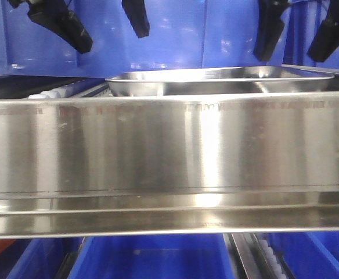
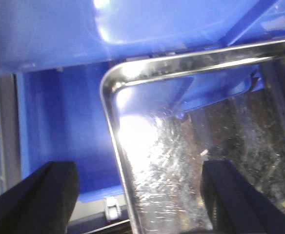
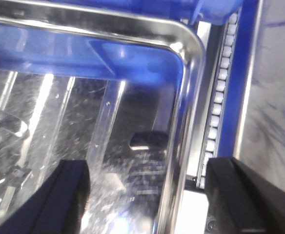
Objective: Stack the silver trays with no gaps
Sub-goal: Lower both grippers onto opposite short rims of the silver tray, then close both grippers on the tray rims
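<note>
Judging by my wrist views, I have the left gripper (image 2: pixel 137 168) and right gripper (image 3: pixel 150 163) spread open and empty, straddling opposite rims of the silver trays (image 1: pixel 216 87) behind the rail (image 1: pixel 169 145), so seating them without gaps is not yet done.

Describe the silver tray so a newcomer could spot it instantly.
Find the wide brushed-steel rail across the front view. Right behind its top edge lies the silver tray. Unlike the blue bins around it, it is shallow, mirror-shiny, with rounded corners.

Shiny shallow silver tray (image 1: pixel 158 87), rounded corners, rolled rim, scratched floor, lying level
</note>
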`<state>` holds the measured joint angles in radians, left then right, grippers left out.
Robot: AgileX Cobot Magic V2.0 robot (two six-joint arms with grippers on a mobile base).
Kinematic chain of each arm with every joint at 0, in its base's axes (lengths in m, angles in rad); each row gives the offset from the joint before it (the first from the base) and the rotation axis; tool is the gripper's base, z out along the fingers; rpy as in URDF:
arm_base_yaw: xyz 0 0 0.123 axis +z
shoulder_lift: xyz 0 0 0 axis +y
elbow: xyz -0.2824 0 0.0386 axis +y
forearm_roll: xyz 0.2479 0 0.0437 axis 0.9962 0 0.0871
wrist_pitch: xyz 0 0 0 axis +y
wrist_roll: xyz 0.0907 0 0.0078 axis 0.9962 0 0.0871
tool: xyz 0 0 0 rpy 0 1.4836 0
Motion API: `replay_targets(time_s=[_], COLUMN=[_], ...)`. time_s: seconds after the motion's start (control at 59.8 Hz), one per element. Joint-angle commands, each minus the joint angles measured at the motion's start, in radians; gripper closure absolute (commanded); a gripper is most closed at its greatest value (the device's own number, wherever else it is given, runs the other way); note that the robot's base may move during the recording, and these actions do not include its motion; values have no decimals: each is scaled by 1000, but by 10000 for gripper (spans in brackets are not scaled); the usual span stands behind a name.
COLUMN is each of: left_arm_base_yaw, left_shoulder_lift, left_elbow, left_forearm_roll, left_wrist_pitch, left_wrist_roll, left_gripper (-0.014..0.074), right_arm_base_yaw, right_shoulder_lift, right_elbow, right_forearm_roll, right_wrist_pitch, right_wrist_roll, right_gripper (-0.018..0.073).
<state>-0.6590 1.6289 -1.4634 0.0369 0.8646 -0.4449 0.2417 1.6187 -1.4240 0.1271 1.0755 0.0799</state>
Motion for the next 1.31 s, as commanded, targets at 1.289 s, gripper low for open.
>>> replay_targets(time_s=[1.289], left_arm_base_yaw=[-3], left_shoulder_lift=[104], left_elbow=[-6], left_forearm_roll=[-32], left_wrist_pitch=[48], left_wrist_roll=[-11], left_gripper=[206], right_arm_base_yaw=[2], right_shoulder_lift=[94], right_elbow=[-9], right_forearm_roll=[-15], right_wrist_pitch=[-13], right_wrist_roll=[7], right_gripper=[179])
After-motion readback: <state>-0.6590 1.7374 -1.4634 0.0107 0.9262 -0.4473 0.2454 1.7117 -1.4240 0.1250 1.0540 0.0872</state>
